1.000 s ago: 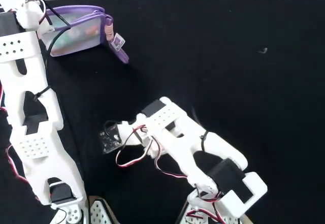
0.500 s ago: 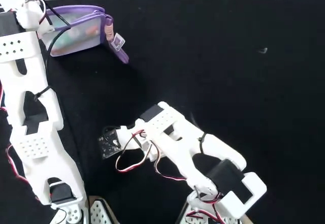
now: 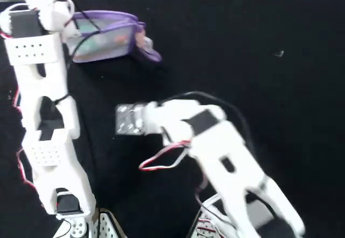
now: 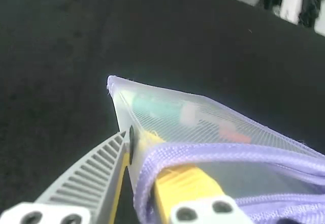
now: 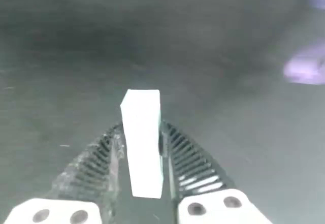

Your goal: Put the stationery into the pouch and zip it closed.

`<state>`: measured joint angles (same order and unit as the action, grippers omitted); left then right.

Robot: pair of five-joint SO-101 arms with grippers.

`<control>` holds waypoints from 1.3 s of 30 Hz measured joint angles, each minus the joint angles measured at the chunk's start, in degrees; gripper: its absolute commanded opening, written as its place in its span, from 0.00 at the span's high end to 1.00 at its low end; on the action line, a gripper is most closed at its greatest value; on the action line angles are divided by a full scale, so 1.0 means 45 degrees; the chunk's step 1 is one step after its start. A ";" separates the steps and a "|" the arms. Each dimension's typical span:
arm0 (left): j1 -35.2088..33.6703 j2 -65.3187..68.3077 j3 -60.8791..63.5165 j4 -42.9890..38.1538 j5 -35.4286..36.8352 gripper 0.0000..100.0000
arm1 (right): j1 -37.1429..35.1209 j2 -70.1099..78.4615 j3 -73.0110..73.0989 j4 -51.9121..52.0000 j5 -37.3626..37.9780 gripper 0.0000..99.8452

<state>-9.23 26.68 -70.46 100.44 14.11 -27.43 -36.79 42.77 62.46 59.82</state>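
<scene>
Lifts the white eraser [image 5: 142, 142], pinched in the right gripper [image 5: 142, 127], up toward the far-left pouch [image 3: 105, 38]; drags that pouch rightward, its mouth edge clamped by the left gripper [image 4: 134, 142]; leaves dropping-in and zipping undone

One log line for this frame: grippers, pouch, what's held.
left gripper: shut on pouch rim | right gripper: shut on white eraser, apart from pouch | pouch: coloured items inside

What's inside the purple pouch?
Through the clear side of the pouch, a teal shape, a white one and an orange-pink one show. I cannot tell what they are, and the purple zipper band hides the rest.
</scene>
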 measured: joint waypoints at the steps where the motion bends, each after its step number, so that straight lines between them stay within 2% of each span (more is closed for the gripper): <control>1: 0.0274 0.0000 -0.0020 0.0020 0.0000 0.97 | 0.0371 -0.0821 0.0000 0.0000 -0.0156 0.99; 7: 0.1797 -0.0254 0.0527 0.0020 0.0000 0.97 | 0.1915 -0.5275 0.0234 -0.1172 -0.2188 0.99; 16: 0.3263 -0.1211 0.1875 0.0020 0.0000 0.97 | 0.2090 -0.8459 0.2969 -0.6642 -0.6252 0.99; 28: 0.3810 -0.1250 0.1934 0.0020 0.0000 0.97 | 0.2090 -0.8596 0.5978 -1.5160 -1.0940 0.99; 32: 0.3810 -0.1250 0.1993 0.0020 0.0000 0.97 | 0.2090 -0.8361 0.6330 -1.6879 -1.2249 0.99; 39: 0.3810 -0.1250 0.2227 0.0020 0.0000 0.97 | 0.2110 -0.3595 0.5587 -1.9477 -1.3773 0.99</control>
<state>7.91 21.05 -60.44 100.53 14.11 -17.93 -52.97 67.91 -25.19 -2.15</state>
